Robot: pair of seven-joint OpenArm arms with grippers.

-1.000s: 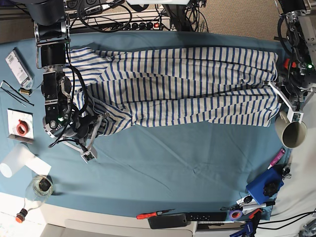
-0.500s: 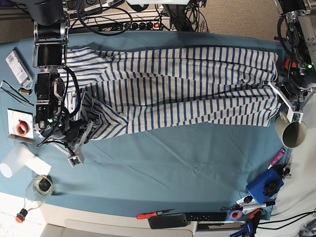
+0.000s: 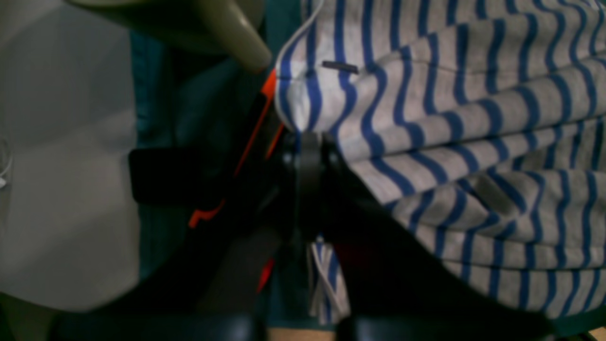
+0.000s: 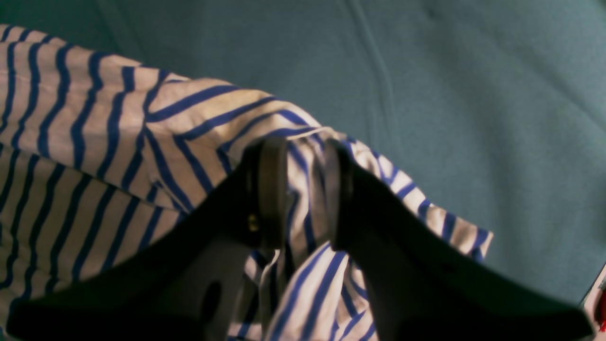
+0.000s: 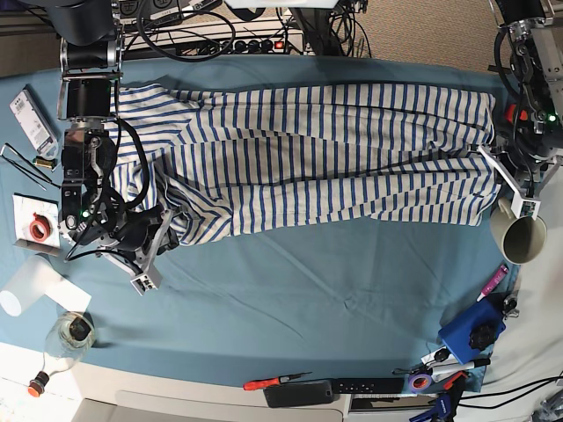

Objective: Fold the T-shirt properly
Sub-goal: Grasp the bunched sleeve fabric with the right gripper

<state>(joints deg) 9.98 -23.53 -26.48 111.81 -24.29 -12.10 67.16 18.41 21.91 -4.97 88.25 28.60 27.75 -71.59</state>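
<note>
Right hand (image 4: 305, 189) parted around bunched striped T-shirt (image 5: 308, 158); left hand (image 3: 307, 156) pinching hem.

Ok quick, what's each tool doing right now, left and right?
Left tool: shut on the striped T-shirt, pinching its edge.
Right tool: jaws parted, a T-shirt fold between them; whether it grips cannot be told.

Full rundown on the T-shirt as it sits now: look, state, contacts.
The T-shirt is soft cream knit with thin blue stripes, lying lengthwise along the far half of the teal tablecloth, folded over itself and wrinkled. The left end effector is shut on one end's edge. At the other end, bunched cloth sits between the parted jaws of the right end effector.
</note>
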